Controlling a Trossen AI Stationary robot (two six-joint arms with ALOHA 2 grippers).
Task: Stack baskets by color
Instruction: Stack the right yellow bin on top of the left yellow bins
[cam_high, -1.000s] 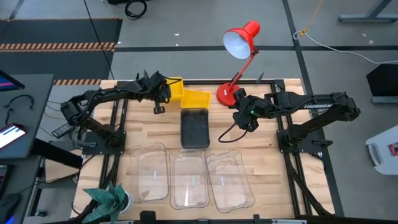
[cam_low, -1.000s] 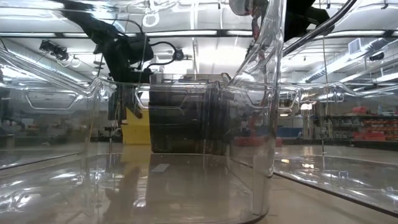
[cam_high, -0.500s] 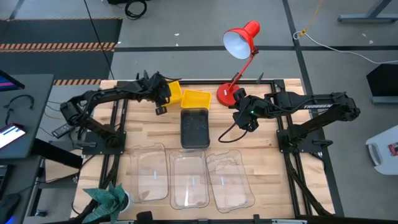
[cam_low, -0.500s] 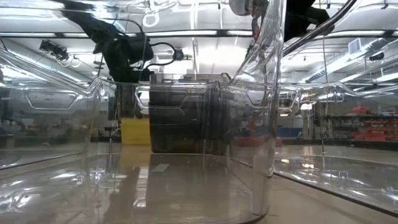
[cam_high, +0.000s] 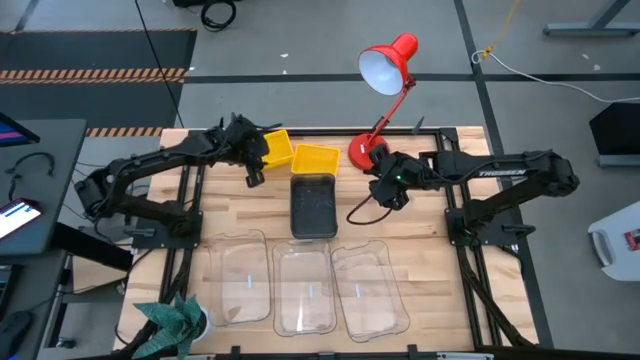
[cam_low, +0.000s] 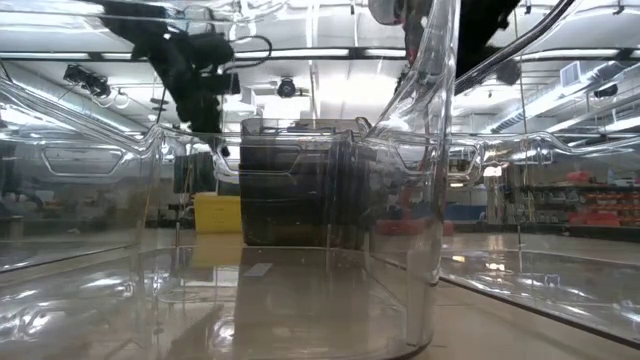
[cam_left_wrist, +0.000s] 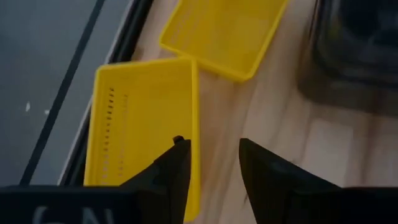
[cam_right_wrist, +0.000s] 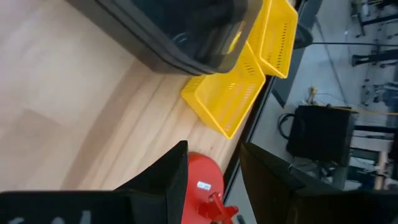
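Two yellow baskets lie side by side at the table's far edge, each flat on its base: one (cam_high: 279, 147) (cam_left_wrist: 140, 124) at the left, the other (cam_high: 315, 159) (cam_left_wrist: 221, 31) to its right. Smoky-grey baskets (cam_high: 313, 206) (cam_right_wrist: 180, 31) sit nested in one stack at the middle. Three clear baskets (cam_high: 240, 280) (cam_high: 305, 288) (cam_high: 372, 285) lie in a row along the near edge. My left gripper (cam_high: 253, 174) (cam_left_wrist: 211, 162) hovers open just above the near side of the left yellow basket. My right gripper (cam_high: 384, 196) (cam_right_wrist: 214, 168) hangs open right of the grey stack.
A red desk lamp (cam_high: 385, 70) stands with its base (cam_high: 362, 152) (cam_right_wrist: 202, 186) at the far edge, between the right yellow basket and my right gripper. A potted green plant stands at the near left corner. Bare wood (cam_high: 230, 205) shows left of the grey stack.
My left gripper has opened and let go of the left yellow basket, then risen and drawn back toward the table's near left. The basket has sunk from a raised, tipped pose to lie flat on the table. My right gripper has edged toward the grey stack.
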